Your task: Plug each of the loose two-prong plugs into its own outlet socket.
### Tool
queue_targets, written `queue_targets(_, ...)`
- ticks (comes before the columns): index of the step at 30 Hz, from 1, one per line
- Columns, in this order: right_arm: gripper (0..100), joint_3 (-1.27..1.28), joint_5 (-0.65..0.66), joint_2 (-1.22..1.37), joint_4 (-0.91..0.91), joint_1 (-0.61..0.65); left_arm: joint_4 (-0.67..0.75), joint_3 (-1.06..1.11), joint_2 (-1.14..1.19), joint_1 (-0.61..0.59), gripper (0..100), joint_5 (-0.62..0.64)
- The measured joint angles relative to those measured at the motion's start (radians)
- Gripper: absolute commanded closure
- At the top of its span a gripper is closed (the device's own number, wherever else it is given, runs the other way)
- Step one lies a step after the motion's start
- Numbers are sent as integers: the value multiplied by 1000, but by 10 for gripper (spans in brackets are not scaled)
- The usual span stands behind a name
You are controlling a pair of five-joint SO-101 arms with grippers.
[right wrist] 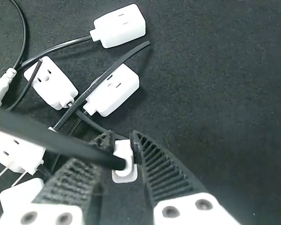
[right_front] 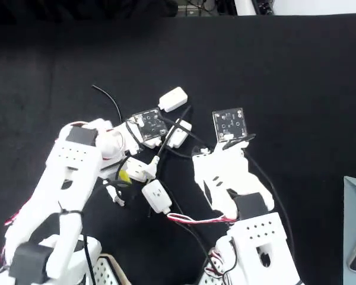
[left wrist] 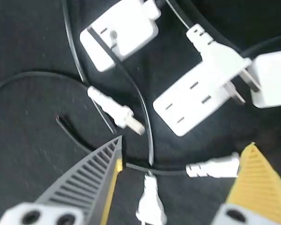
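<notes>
Plug (right wrist: 124, 169) pinched in right gripper (right wrist: 121, 141), arm stretched forward; left gripper (left wrist: 183, 145) wide above outlet socket (left wrist: 189, 101).

From my right wrist I count five white socket blocks (right wrist: 119, 26). Under my left wrist lie three slim white plugs (left wrist: 114, 110) on black cords; a fourth plug (right wrist: 123, 171) sits pinched in my right hand (right wrist: 122, 140). Two square black boards (right_front: 150, 123) are mounted on my arms.

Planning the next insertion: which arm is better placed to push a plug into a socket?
Right. The right gripper is shut on a plug, with a socket close by. The left gripper is open above loose plugs, holding nothing.
</notes>
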State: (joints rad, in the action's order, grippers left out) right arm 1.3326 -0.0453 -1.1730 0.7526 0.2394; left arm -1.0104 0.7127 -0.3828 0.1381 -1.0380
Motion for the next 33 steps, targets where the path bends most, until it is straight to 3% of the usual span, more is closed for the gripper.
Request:
queue_targets(16, 986, 23, 0, 0, 0, -37, 295, -2, 348, 74, 665, -37)
queue_targets(25, 986, 23, 0, 0, 0, -37, 290, 2, 368, 89, 974, -38)
queue_targets(33, 986, 23, 0, 0, 0, -37, 133, 0, 256, 80, 971, -34)
